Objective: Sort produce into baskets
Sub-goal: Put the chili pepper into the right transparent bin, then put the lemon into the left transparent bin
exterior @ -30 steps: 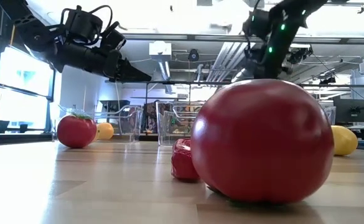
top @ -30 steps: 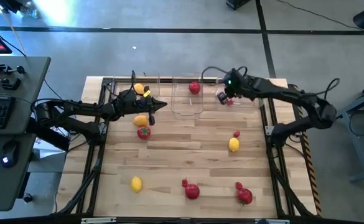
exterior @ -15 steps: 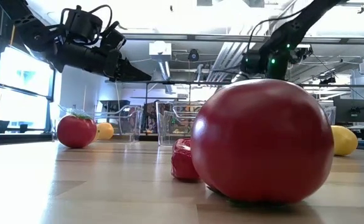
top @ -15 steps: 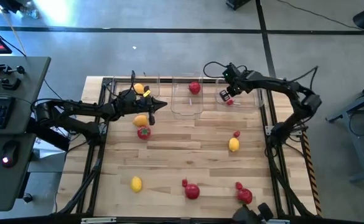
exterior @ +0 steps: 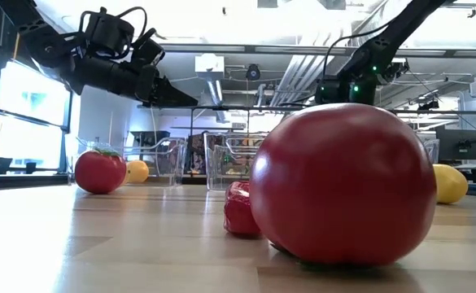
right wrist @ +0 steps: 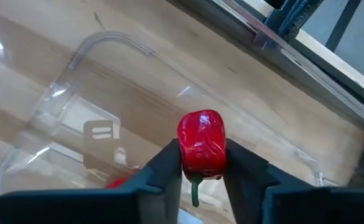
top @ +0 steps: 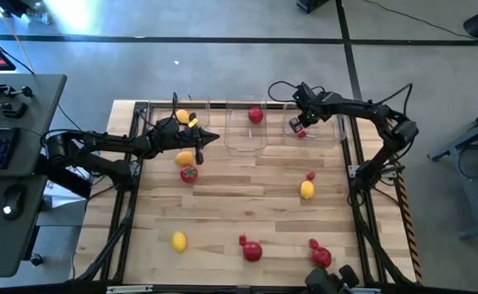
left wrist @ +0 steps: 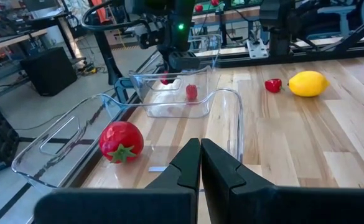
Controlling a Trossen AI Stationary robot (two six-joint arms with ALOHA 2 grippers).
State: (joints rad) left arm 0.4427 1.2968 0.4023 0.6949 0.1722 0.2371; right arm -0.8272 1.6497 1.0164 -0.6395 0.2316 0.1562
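Observation:
Three clear bins stand along the table's far edge: the left bin holds a lemon, the middle bin holds a red tomato, also seen in the left wrist view, and the right bin holds a red berry. My right gripper is over the right bin, shut on a small red berry. My left gripper is shut and empty, raised near the middle bin's near left corner; it also shows in the left wrist view. My right gripper pinches the red berry by two opposite sides between its two fingers. The fingers come from above, pointing down into the right bin. The berry is lifted clear of the bin's floor, and its green stem points back toward the wrist.
Loose on the table: a lemon and a tomato near the left bin, a berry and a lemon at the right, and a lemon, two berries, and tomatoes near the front edge.
My right gripper has come down over the right bin with the red berry still held, while its arm's elbow has drawn in toward the table. The left arm has kept still.

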